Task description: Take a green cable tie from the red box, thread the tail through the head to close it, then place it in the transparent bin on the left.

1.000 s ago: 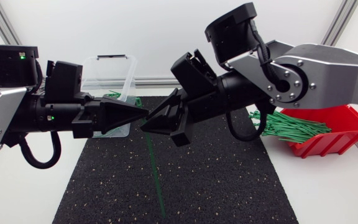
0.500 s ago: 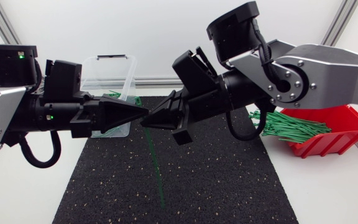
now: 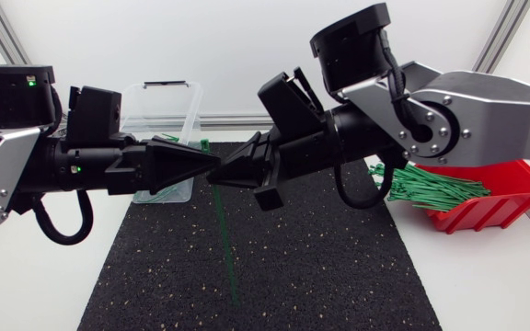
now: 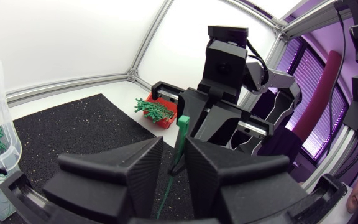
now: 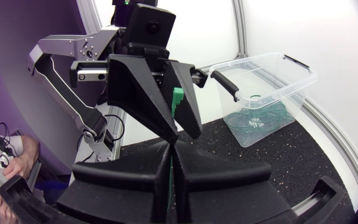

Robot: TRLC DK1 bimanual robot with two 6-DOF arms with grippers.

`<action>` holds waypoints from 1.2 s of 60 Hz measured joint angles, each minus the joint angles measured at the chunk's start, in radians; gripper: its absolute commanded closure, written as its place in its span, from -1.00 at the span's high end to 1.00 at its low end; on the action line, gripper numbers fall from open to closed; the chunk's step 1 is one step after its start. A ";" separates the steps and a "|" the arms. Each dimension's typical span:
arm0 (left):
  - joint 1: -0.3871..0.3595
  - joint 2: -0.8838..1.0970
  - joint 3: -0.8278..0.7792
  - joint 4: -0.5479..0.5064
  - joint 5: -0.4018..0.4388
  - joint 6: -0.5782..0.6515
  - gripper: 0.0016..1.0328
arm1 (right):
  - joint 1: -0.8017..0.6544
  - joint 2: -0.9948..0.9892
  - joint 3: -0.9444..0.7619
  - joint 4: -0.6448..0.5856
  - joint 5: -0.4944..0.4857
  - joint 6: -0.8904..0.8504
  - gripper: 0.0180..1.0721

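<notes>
Hanging by its upper end above the black mat [image 3: 339, 267], one green cable tie [image 3: 224, 239] was noted at mid-table, where the two grippers were held tip to tip. Left gripper [image 4: 173, 148]: clenched on the strap just below the tie's head [image 4: 183, 120], which was seen standing clear above the fingertips. It was judged to be held so that the head's slot is presented to the other arm. Right gripper [image 5: 171, 152]: fingers pressed together to a thin slit, tips set right against the left's. Whether the strap was pinched there too could not be told. The tail was seen dangling free, its end near the mat, unthreaded, so the closing step was judged not yet done. Spare ties were heaped in the red box [image 3: 513, 188], well apart on the right. Some green ties were noted in the transparent bin [image 3: 168, 106], just beyond the left gripper.
</notes>
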 measured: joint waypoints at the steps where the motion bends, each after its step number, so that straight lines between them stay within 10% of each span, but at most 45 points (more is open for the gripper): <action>1: 0.000 0.001 -0.001 0.005 0.000 -0.003 -0.22 | -0.002 -0.001 -0.002 0.004 -0.001 0.003 -0.89; 41: 0.027 0.003 -0.016 0.089 0.000 -0.100 -0.18 | -0.042 0.018 -0.014 0.044 -0.064 0.080 -0.89; 72: 0.020 0.023 -0.030 0.107 0.008 -0.104 -0.53 | -0.050 0.039 -0.013 0.045 -0.090 0.103 -0.89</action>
